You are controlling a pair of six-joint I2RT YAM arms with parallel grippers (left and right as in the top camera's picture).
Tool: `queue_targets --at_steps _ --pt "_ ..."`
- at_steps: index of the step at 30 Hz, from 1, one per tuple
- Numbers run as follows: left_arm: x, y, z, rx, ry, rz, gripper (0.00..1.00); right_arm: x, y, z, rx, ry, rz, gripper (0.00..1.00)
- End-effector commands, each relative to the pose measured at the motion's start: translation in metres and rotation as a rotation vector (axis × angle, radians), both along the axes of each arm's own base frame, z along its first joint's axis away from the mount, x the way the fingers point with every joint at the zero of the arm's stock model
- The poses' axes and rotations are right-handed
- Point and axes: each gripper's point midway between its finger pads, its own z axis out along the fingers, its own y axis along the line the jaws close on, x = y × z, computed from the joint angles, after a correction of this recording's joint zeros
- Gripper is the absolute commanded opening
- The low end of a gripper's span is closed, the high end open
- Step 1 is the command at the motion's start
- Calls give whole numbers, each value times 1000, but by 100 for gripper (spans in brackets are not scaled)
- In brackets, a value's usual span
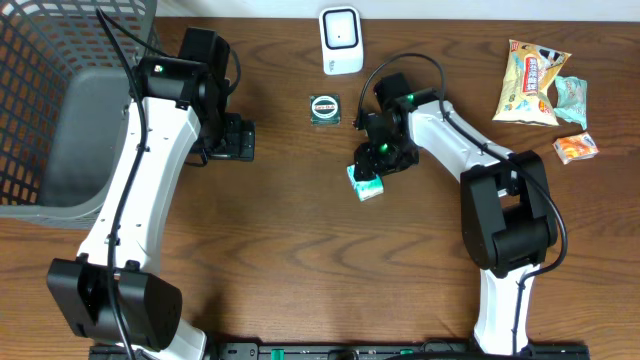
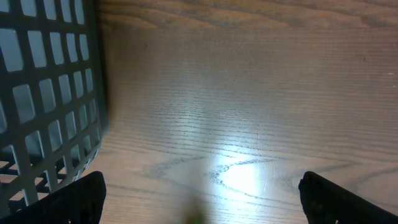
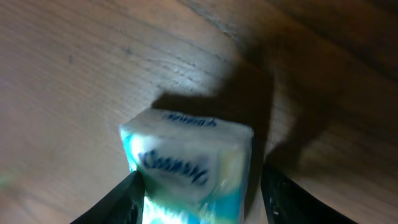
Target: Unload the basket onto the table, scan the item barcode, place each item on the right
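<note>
1. Your biggest risk is the grip. The right claw [image 3: 200, 198] stands part open with a finger on either side of the small tissue pack [image 3: 186, 165], which sits mid-counter just below the claw. You cannot tell from these views whether the fingers actually pinch it. A soft, slippery wrap could squirm out or twist on the way up.
2. Next is a missed read. If the pack rotates in the fingers, its barcode may face away from the white scanner [image 1: 341, 40] at the far edge.
3. A lesser risk is the square tin [image 1: 325, 107]. It lies between pack and scanner, so a low carry could knock it.
4. The counter [image 1: 300, 280] gives you wide bare wood on the near side.
5. The plastic basket [image 1: 40, 60] walls off the left. The left claw [image 2: 202, 193] hangs beside it, spread wide and empty, well apart from the pack.
6. The snack bag [image 1: 532, 80] and small packets lie to the right, off your path.
</note>
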Motion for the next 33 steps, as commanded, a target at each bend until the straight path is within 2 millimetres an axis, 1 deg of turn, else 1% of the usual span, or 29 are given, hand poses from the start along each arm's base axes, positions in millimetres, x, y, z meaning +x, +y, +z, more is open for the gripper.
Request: queue_targets --at_steps 1,5,6,10,14,17,23,25,26,29,31,33 --pt "0 4 -1 15 2 15 98 -10 0 -13 -11 41 -42 36" --pt "0 4 -1 15 2 15 98 -12 -1 -13 -14 49 -43 5" --pt "0 4 -1 15 2 15 98 -13 -1 -13 -14 52 -46 1" --pt "0 4 -1 15 2 15 98 -13 2 -11 7 68 -66 1" --pt "0 4 -1 15 2 15 98 -6 10 16 176 85 -47 1" --pt "0 4 -1 15 2 15 98 2 11 37 309 77 -32 1" --pt "0 4 -1 15 2 15 98 9 15 86 680 62 9 1" --pt "0 4 -1 15 2 15 98 13 13 107 819 42 13 1" --pt "0 4 -1 15 2 15 98 16 10 123 916 30 8 1" --pt "0 4 -1 15 2 15 98 24 -2 155 1113 -12 -9 1" --pt "0 4 -1 15 2 15 98 29 -13 172 1213 -60 -11 1" --pt "0 4 -1 15 2 15 98 33 -20 174 1225 -76 -24 1"
